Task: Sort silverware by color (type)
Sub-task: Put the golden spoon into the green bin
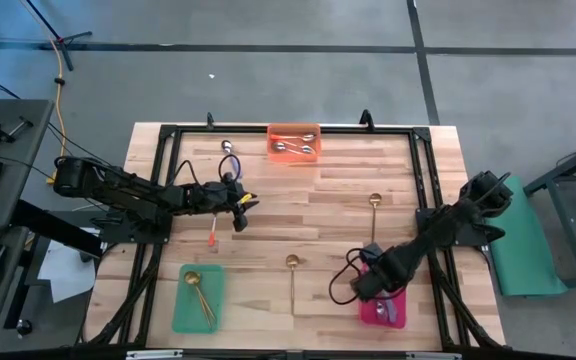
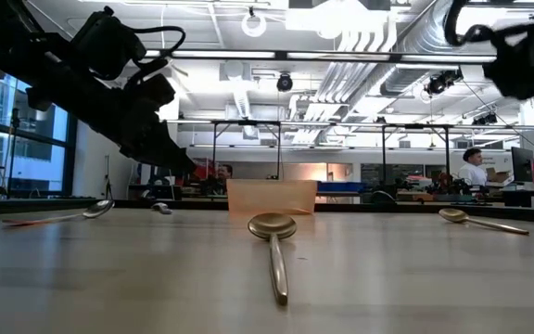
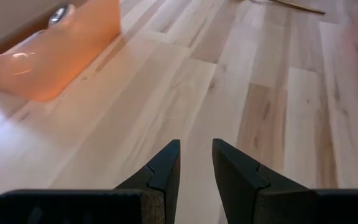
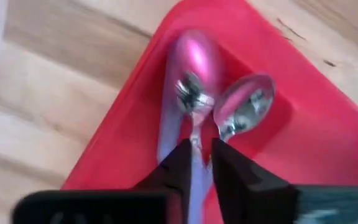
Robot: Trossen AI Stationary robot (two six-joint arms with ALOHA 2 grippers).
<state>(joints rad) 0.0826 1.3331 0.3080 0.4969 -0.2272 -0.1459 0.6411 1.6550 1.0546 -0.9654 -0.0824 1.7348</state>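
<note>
While my right gripper [image 4: 196,163] hangs over the pink tray [image 4: 328,155] at the table's near right, its fingers stand narrowly apart astride the neck of a purple-handled spoon [image 4: 194,81]; I cannot tell if they grip it. A second spoon [image 4: 244,109] lies beside it in that tray. My left gripper [image 1: 240,208] hovers mid-left, fingers slightly parted around nothing, to the right of an orange-handled spoon [image 1: 214,236]. The orange tray [image 1: 294,144] holds three spoons, the green tray [image 1: 199,300] a gold one [image 1: 198,292]. Two gold spoons [image 1: 292,280] [image 1: 374,212] and another purple-handled spoon [image 1: 230,155] lie loose on the wooden table [image 1: 298,200].
</note>
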